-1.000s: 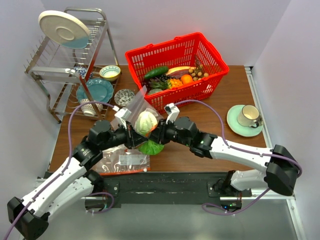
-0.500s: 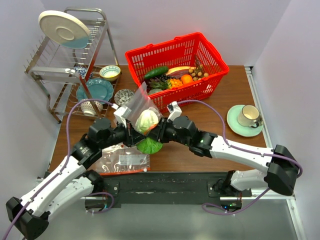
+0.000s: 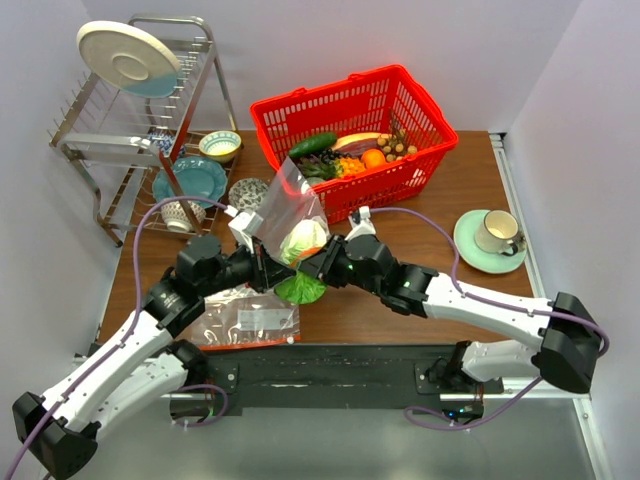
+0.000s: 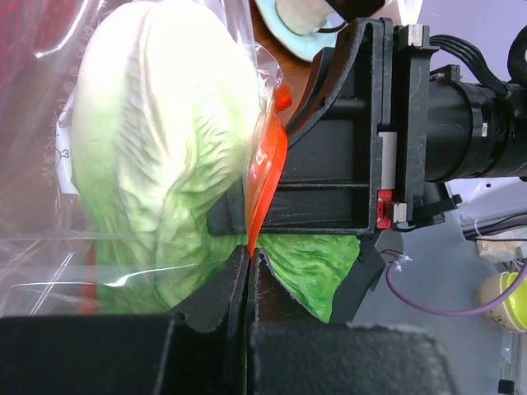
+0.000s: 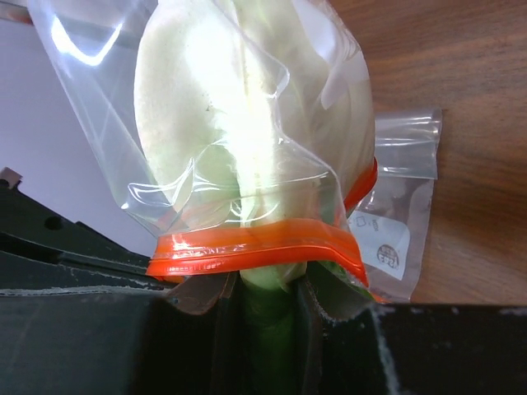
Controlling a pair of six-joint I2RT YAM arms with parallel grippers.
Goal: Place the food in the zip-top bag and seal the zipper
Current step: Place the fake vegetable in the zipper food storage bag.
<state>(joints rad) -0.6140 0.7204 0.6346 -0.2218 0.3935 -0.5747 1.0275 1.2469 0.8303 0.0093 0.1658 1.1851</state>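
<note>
Napa cabbage (image 3: 303, 240), head sat inside zip-top bag (image 3: 285, 200) above the table's (image 3: 450, 185) middle; right gripper (image 5: 268, 325) clamped its leafy base, left gripper (image 4: 249, 255) pinched the zipper (image 4: 265, 177).

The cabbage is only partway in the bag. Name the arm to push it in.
Likely right: the right fingers grip the cabbage by its leafy end. The left fingers are pinched shut on the zipper, holding the bag.

Cabbage (image 3: 303, 240) partly inside zip-top bag (image 3: 285, 195), basket (image 3: 385, 185) behind, second bag (image 3: 250, 322) front-left.

White-and-black arms (image 3: 115, 365), purple cables (image 3: 137, 255)
</note>
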